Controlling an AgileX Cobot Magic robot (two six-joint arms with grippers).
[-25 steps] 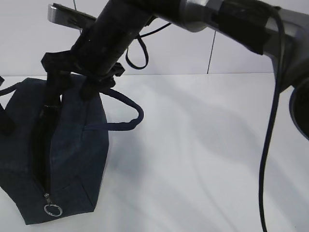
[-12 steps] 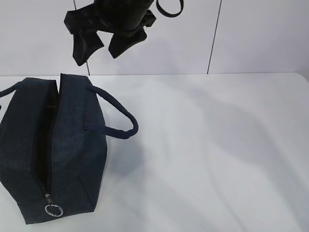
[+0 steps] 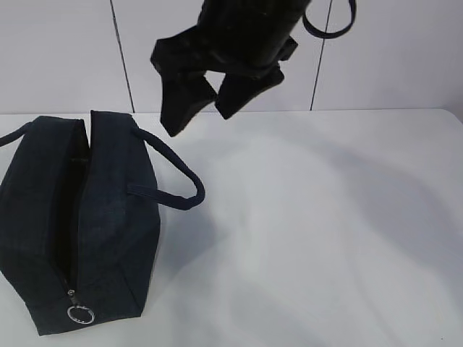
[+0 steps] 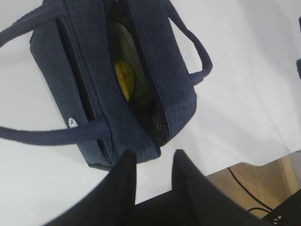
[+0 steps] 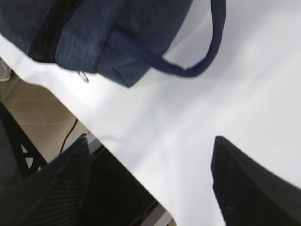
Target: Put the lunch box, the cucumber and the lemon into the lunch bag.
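Observation:
The navy lunch bag [image 3: 108, 224] lies at the table's left, its top zipper open and the silver ring pull [image 3: 79, 314] at the near end. In the left wrist view the bag [image 4: 94, 70] shows the yellow lemon [image 4: 123, 79] inside, next to a dull green shape [image 4: 123, 40]; I cannot tell if that is the cucumber or the lunch box lid. My left gripper [image 4: 153, 162] hovers open and empty above the bag's end. My right gripper [image 3: 210, 108] hangs open and empty in the air right of the bag; it also shows in the right wrist view [image 5: 150, 169].
The bag's right strap handle [image 3: 177, 181] loops out onto the white table [image 3: 325, 231]. The table edge and the floor show in the right wrist view [image 5: 42, 117]. A white panelled wall stands behind.
My right gripper rose from the bag's opening, then moved right and away from it, open and empty. The bag stays put, its handle settling slightly.

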